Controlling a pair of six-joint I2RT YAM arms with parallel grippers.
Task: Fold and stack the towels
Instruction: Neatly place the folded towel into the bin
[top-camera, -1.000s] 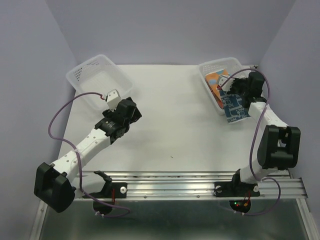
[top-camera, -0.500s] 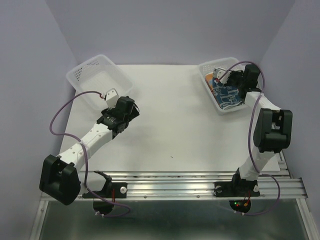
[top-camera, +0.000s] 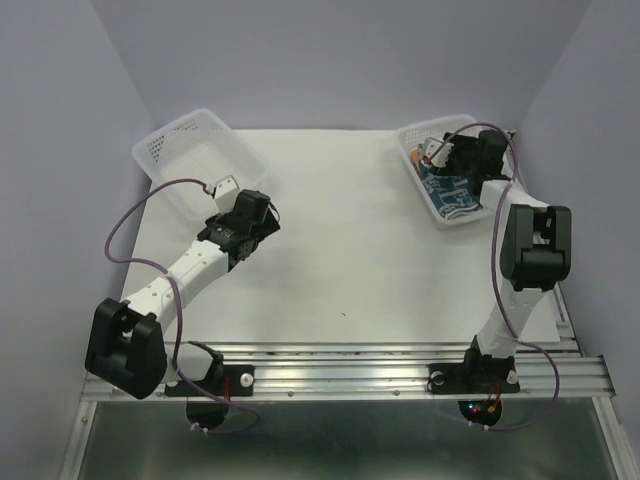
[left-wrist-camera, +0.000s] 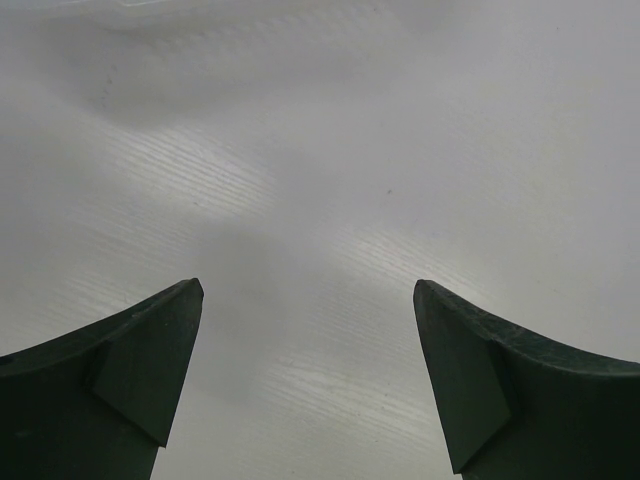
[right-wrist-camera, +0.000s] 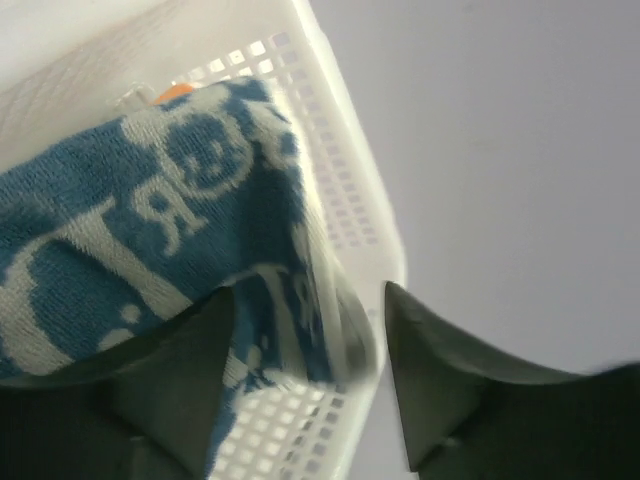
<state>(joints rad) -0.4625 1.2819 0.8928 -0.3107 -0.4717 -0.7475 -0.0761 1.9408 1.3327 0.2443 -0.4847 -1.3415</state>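
A dark blue towel (top-camera: 452, 190) with a white pattern lies bunched in the clear basket (top-camera: 441, 128) at the back right. In the right wrist view this blue towel (right-wrist-camera: 150, 230) lies inside the basket's wall (right-wrist-camera: 345, 205), and a bit of an orange towel (right-wrist-camera: 175, 92) shows behind it. My right gripper (top-camera: 463, 160) hangs over the basket. Its jaws (right-wrist-camera: 308, 290) stand apart, with the towel's edge and the basket rim in the gap between them. My left gripper (top-camera: 260, 214) is wide open low over bare table (left-wrist-camera: 308, 285), nothing between its fingers.
A second clear basket (top-camera: 190, 160) stands at the back left, just beyond my left gripper. The white table (top-camera: 350, 250) ends at the metal rail along the near edge. Grey walls close in the back and both sides.
My right gripper carried the blue towel from over the basket's front edge back into the basket and has opened its jaws. The left arm shifted slightly toward the back.
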